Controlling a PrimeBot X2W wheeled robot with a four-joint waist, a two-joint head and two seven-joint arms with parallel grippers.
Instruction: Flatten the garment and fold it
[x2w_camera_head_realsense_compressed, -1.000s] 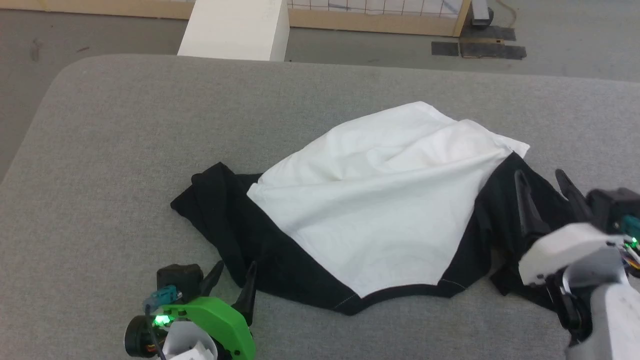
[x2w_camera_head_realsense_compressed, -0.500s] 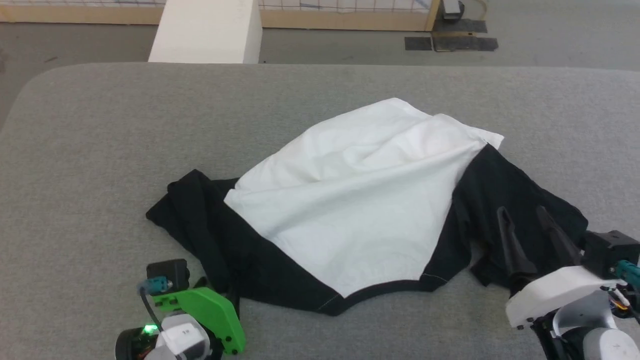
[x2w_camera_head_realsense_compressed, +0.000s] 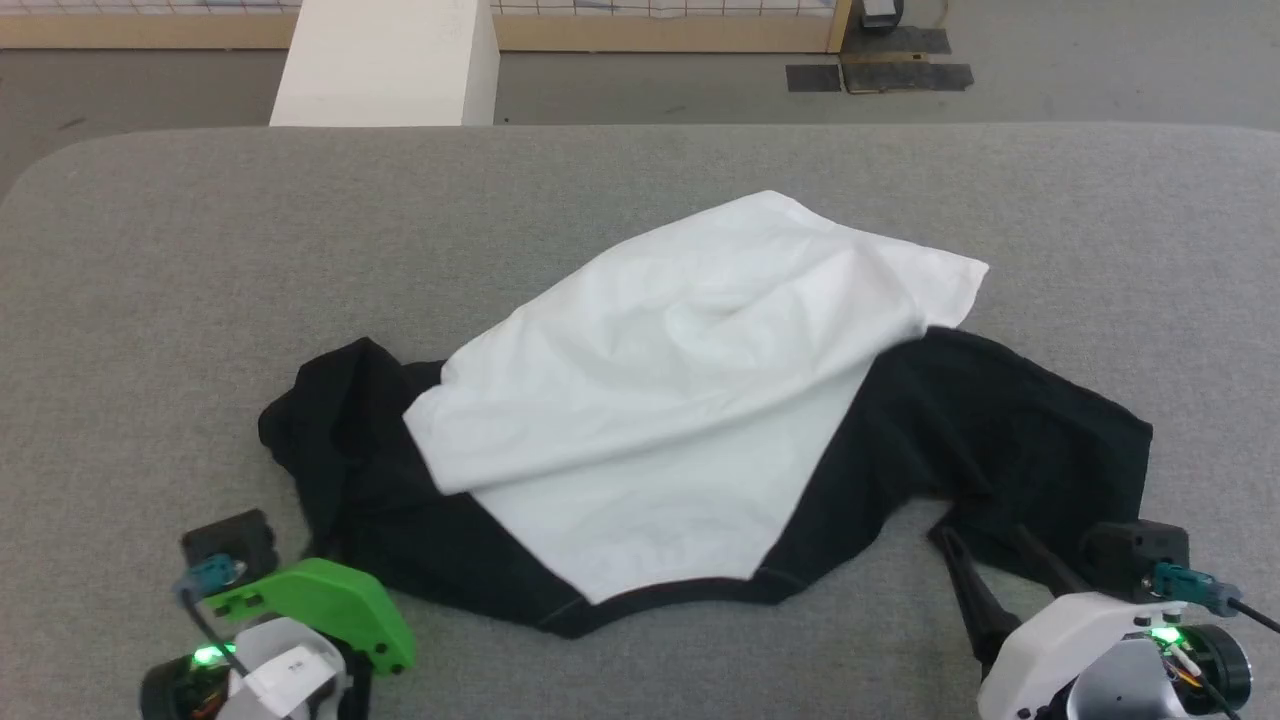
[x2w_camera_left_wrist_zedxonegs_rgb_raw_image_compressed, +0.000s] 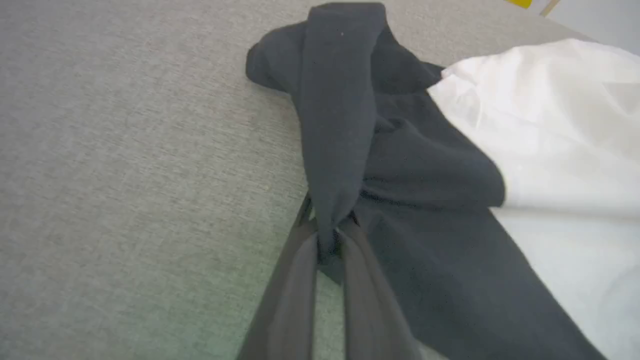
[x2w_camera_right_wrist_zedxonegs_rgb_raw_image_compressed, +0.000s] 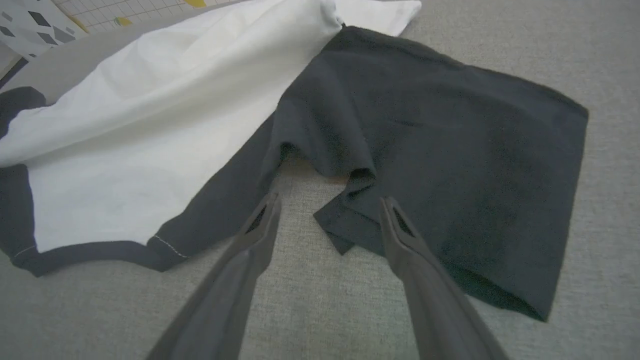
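Note:
The garment lies crumpled on the grey table, its white body doubled over itself and a black sleeve out to each side. In the left wrist view my left gripper is shut on a bunched ridge of the left black sleeve, which stretches away from the fingertips. Its green housing sits at the sleeve's near edge. My right gripper is open low over the table, with the near corner of the right black sleeve lying between its fingers.
A white block stands on the floor beyond the table's far edge, with a wooden-framed barrier and dark floor mats behind it. The table's far left corner is rounded. Bare grey table surrounds the garment.
The left gripper has closed on the left sleeve. The right gripper has drawn back to the right sleeve's near corner. The head camera has shifted, and the white layer now hangs further over the front.

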